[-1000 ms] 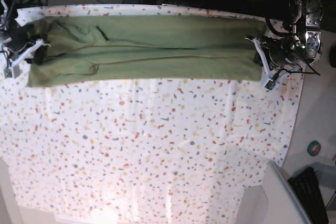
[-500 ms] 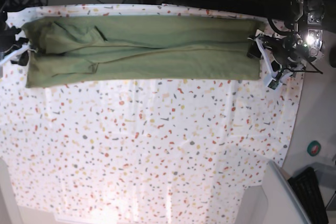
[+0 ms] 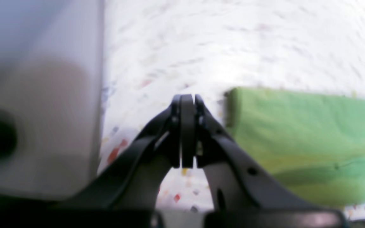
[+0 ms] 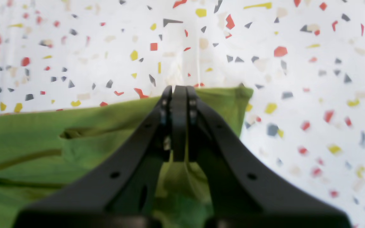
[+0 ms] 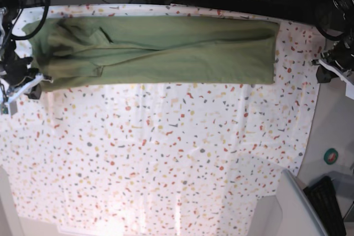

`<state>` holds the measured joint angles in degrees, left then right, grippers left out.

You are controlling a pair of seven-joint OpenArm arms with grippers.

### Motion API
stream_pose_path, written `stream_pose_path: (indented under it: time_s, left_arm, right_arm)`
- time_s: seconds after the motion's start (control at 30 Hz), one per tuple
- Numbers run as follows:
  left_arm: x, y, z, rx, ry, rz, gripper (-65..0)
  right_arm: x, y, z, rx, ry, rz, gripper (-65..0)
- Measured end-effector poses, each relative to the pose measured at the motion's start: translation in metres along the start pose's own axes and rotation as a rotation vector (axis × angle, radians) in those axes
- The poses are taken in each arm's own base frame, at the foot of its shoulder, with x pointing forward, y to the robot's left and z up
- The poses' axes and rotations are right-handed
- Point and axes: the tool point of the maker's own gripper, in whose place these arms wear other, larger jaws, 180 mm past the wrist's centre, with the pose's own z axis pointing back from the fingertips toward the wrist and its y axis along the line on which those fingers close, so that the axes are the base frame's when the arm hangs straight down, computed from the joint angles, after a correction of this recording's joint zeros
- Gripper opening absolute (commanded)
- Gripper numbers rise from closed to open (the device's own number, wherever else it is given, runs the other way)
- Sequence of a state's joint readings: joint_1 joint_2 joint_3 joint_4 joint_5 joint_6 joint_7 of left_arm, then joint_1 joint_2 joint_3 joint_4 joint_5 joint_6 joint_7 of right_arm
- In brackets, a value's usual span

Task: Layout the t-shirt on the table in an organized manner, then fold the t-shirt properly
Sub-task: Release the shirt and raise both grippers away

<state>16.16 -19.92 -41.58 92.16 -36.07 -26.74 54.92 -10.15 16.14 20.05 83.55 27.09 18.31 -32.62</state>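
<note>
The olive-green t-shirt [image 5: 155, 51] is laid as a long folded band along the far edge of the speckled table [image 5: 166, 158]. The left gripper [image 3: 187, 98] is seen clenched, its jaws pressed together with nothing between them; it is positioned over bare table cover, just beside the shirt's end edge and not touching it. The right gripper [image 4: 179, 90] is likewise clenched and empty, positioned above the shirt's opposite end, near its corner. In the base view both grippers are found at the table's outer sides.
</note>
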Motion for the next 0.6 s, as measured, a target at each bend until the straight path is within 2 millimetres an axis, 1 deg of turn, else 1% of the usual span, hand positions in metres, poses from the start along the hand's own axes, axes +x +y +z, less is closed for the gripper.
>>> stream_pose_path:
  time_s: [0.1, 0.17, 0.27, 0.3, 0.37, 0.47, 0.53, 0.6]
  left_arm:
    - [-0.02, 0.007, -0.003, -0.001, 0.052, 0.036, -65.0]
    - [-0.023, 0.007, -0.004, -0.001, 0.057, 0.042, -65.0]
    - [-0.021, 0.009, -0.002, 0.001, 0.048, 0.042, -65.0]
    - [-0.023, 0.009, -0.002, 0.0, 0.05, 0.044, -65.0]
    - [-0.023, 0.008, -0.003, -0.002, 0.051, 0.047, -65.0]
    - [-0.023, 0.007, -0.004, -0.005, 0.05, 0.048, -65.0]
    - [-0.022, 0.006, -0.004, -0.007, 0.046, 0.047, -65.0]
    - [-0.022, 0.006, -0.004, -0.007, 0.047, 0.048, -65.0]
  right_arm:
    - [-0.011, -0.006, -0.013, -0.006, 0.044, -0.039, -65.0]
    - [-0.021, -0.016, -0.02, -0.029, 0.089, -0.046, -65.0]
    - [-0.025, -0.034, -0.024, -0.101, 0.133, 0.028, -65.0]
    - [-0.026, -0.037, -0.024, -0.117, 0.142, 0.048, -65.0]
    - [-0.032, -0.034, -0.026, -0.125, 0.154, 0.062, -65.0]
    - [-0.053, -0.022, -0.026, -0.099, 0.191, 0.057, -65.0]
    - [-0.062, -0.023, -0.023, -0.102, 0.212, 0.061, -65.0]
    - [-0.062, -0.023, -0.019, -0.108, 0.204, 0.071, -65.0]
